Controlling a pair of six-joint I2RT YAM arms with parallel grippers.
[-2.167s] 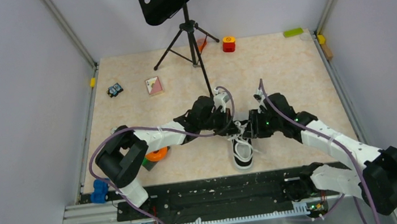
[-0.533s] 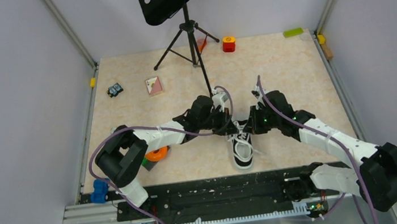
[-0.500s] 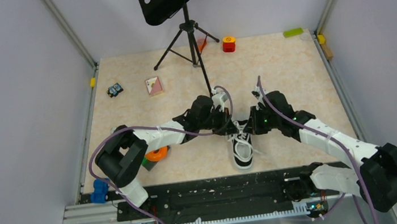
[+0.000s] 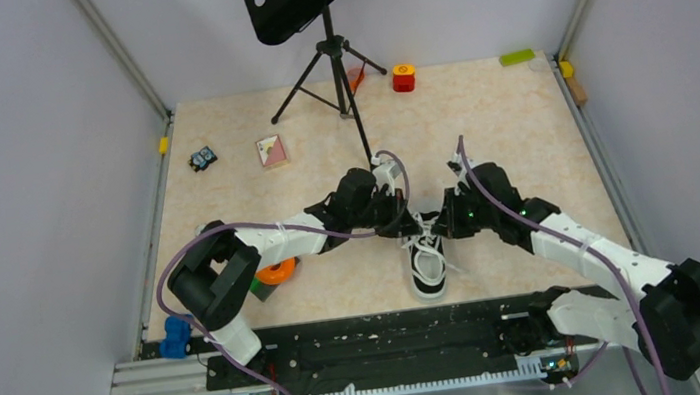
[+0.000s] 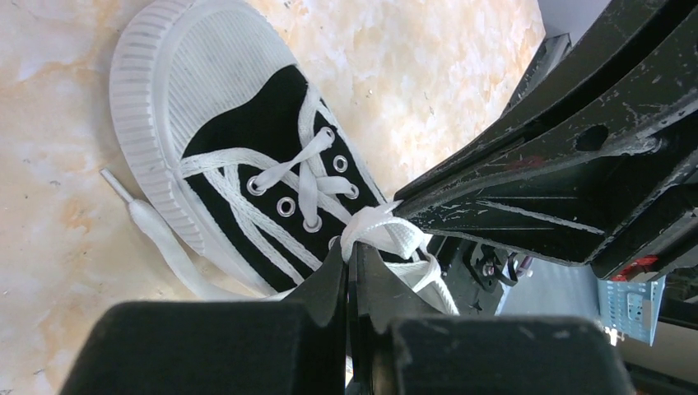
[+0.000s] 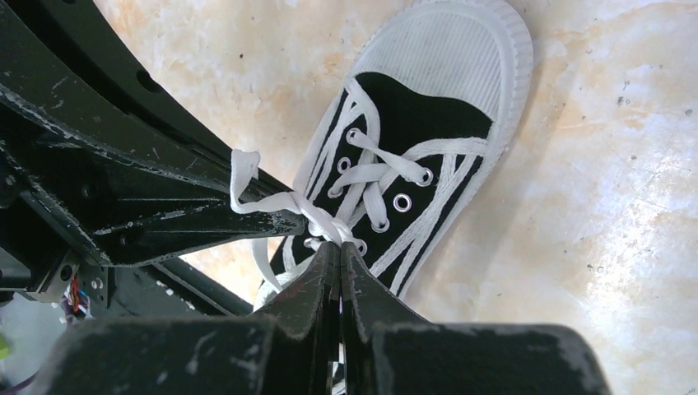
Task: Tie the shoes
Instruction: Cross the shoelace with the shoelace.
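An orange roll [image 4: 278,272] lay toward the left of the counter [image 4: 519,126], close beside the left arm. That arm stretched in toward the middle. The left hand [image 4: 406,223] was clenched, pinching a loop of the white laces [image 5: 380,228] just above the top eyelets. In the left wrist view the loop came out right at the fingertips [image 5: 333,276]. One loose lace end [image 5: 146,224] trailed flat on the counter beside the sole.

The sneaker [image 4: 425,267] lay on the counter at the centre, just below the two hands in the overhead view. Its white toe cap [image 4: 428,292] pointed away from the arm bases, and its laced throat sat directly under the meeting fingertips. It rested upright on its sole.

From the right side, the right hand [image 4: 440,225] was likewise clenched. Its fingers were closed on the laces where they crossed into a knot over the tongue. In the right wrist view a second loop ran from that knot off to the left hand's finger. The two hands stood tip to tip, nearly touching over the sneaker's opening.
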